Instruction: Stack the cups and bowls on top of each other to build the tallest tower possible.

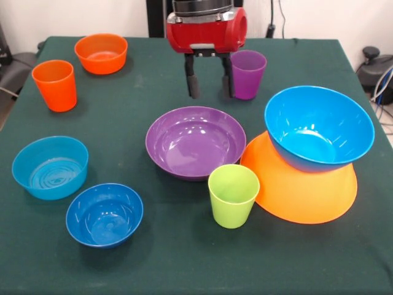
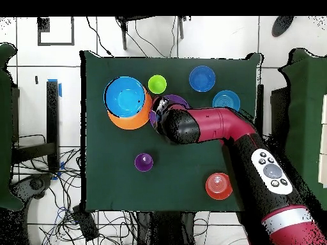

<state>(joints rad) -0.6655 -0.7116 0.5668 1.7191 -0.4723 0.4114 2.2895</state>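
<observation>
**Base laid, tool empty above the purple bowl**

My tool (image 1: 210, 92) hangs with its two fingers spread wide apart and nothing between them, above the far rim of the large purple bowl (image 1: 195, 142) at the desk's (image 1: 184, 258) centre. I judge I am between picks, and this bowl is the likeliest next piece.

The tower (image 1: 307, 166) is only two pieces so far: the orange-yellow bowl (image 1: 301, 193) lies upside down at about 4 o'clock from the purple bowl, its wide rim on the cloth for a steady base, and the blue bowl (image 1: 319, 129) sits upright and tilted on its back.

The rest wait loose. The lime green cup (image 1: 233, 195) stands at 5 o'clock, just beside the tower base; the purple cup (image 1: 248, 74) at 1 o'clock, near my tool. The orange cup (image 1: 55, 85) and small orange bowl (image 1: 101, 53) sit at 10 o'clock, the light blue bowl (image 1: 50, 167) at 9, the dark blue bowl (image 1: 104, 214) at 7. I cannot find the yellow cup.
</observation>
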